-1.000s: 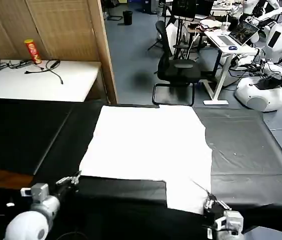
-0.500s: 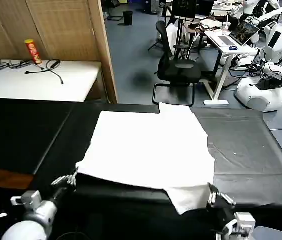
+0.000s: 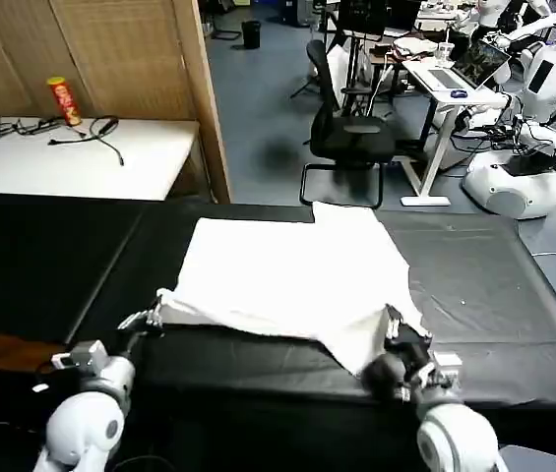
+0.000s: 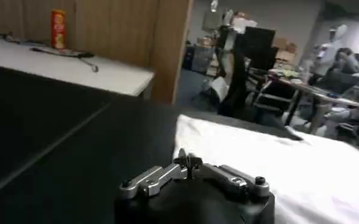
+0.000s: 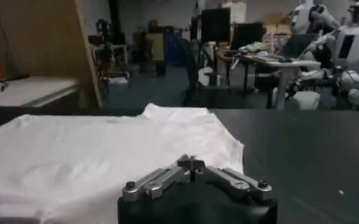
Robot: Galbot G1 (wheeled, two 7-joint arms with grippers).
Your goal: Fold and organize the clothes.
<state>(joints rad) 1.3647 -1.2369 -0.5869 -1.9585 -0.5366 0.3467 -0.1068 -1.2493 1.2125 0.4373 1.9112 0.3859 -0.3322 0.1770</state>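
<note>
While the head view shows the white T-shirt (image 3: 292,280) lying on the black bench (image 3: 484,285), left gripper (image 3: 150,320) and right gripper (image 3: 396,339) pinch its near corners. Both wrist views show jaws clenched on cloth. Soft, light; corners suit. Office chair (image 3: 351,128) stands behind.

Open-plan lab: blue-grey floor (image 3: 268,108), wood-panelled partition (image 3: 110,59), black office chair (image 3: 341,128), white side table (image 3: 81,162), cluttered desks (image 3: 445,74).
</note>
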